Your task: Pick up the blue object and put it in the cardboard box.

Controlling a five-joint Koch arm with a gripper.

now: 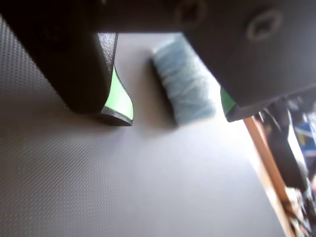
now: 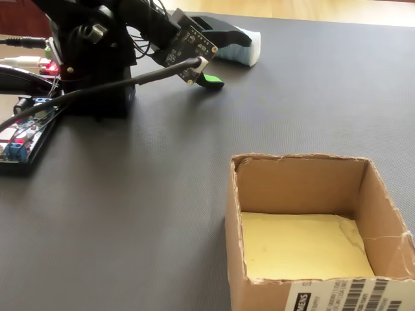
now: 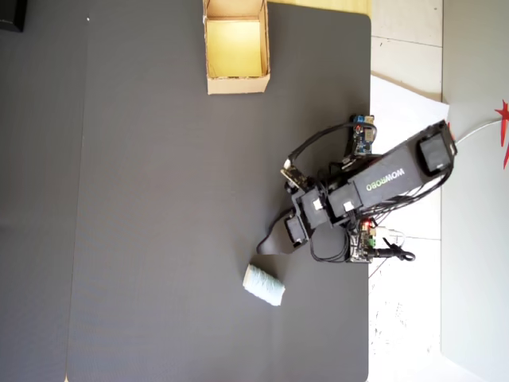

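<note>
The blue object [image 1: 185,84] is a pale blue ribbed lump lying on the dark mat. In the wrist view it sits between and a little beyond my two green-padded jaws, touching neither. My gripper [image 1: 176,117] is open. From overhead the blue object [image 3: 263,285] lies just past the gripper [image 3: 266,245], with a small gap of mat between them. In the fixed view the blue object [image 2: 243,45] is partly hidden behind the gripper [image 2: 219,58]. The cardboard box [image 3: 236,83] stands far off at the mat's top edge, with nothing on its yellowish floor; in the fixed view the cardboard box [image 2: 295,175] fills the near right.
The arm's base [image 2: 97,71] and circuit boards with cables [image 2: 23,133] stand at the fixed view's left. The dark mat [image 3: 143,199] ends at a wooden edge [image 1: 264,153] to the right of the jaws. White paper [image 3: 406,302] lies under the base.
</note>
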